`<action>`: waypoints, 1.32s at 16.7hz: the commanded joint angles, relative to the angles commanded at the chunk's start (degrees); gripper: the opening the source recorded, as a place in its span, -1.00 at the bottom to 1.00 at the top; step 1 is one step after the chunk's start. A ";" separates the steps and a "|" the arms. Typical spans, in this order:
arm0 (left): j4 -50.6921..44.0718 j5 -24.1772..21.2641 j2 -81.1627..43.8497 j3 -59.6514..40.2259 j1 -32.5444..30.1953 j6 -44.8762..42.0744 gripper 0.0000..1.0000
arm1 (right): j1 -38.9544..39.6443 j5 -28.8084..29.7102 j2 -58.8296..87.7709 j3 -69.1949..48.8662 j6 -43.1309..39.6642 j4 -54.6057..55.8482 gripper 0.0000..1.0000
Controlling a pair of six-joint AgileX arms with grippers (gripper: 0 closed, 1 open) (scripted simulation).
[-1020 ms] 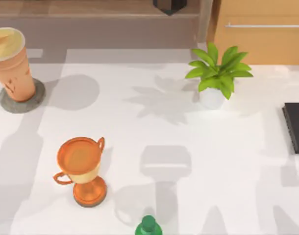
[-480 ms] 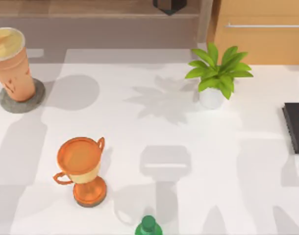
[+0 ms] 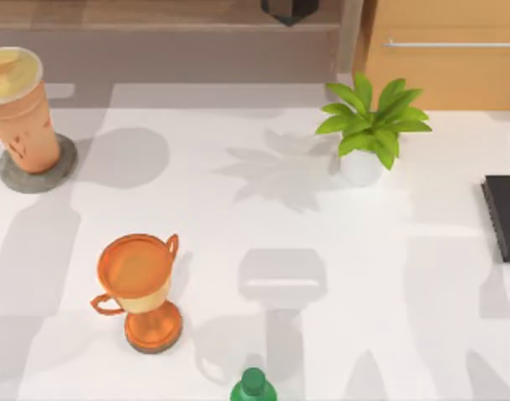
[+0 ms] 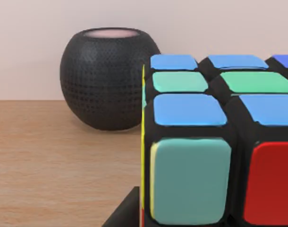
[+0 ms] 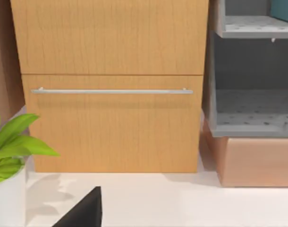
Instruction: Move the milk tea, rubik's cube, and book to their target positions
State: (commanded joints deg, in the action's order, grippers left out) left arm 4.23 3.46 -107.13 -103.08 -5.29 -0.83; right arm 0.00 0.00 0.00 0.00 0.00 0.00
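Rubik's cube (image 4: 215, 142) on a wooden surface, close in front of your left wrist camera, near a round black speaker (image 4: 108, 78).

Treat it as rigid and light, with slick stickers; take it across two flat opposite faces, not the corners. You cannot tell how either gripper's fingers stand. The milk tea (image 3: 19, 109) stands upright on a grey coaster (image 3: 38, 167) at the table's far left.

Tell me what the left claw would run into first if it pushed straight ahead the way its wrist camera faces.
Most likely the rubik's cube: it sits very close, straight ahead on the wooden surface. The round black speaker stands farther back and off to one side, so it would probably be missed, though depth is hard to judge.
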 joint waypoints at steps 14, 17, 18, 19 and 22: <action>0.00 0.00 0.05 0.02 -0.14 0.00 1.00 | 0.00 0.00 0.00 0.00 0.00 0.00 1.00; 0.39 0.07 1.98 2.43 -0.22 -0.12 1.00 | 0.00 0.00 0.00 0.00 0.00 0.00 1.00; 0.70 0.18 3.30 4.19 -0.20 -0.05 1.00 | 0.00 0.00 0.00 0.00 0.00 0.00 1.00; 1.06 0.25 4.62 5.97 -0.26 -0.04 1.00 | 0.00 0.00 0.00 0.00 0.00 0.00 1.00; 1.74 0.34 7.00 8.70 -0.37 -0.03 1.00 | 0.00 0.00 0.00 0.00 0.00 0.00 1.00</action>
State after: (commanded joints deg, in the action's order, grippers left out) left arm 5.97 3.79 -100.12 -94.38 -5.66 -0.86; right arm 0.00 0.00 0.00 0.00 0.00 0.00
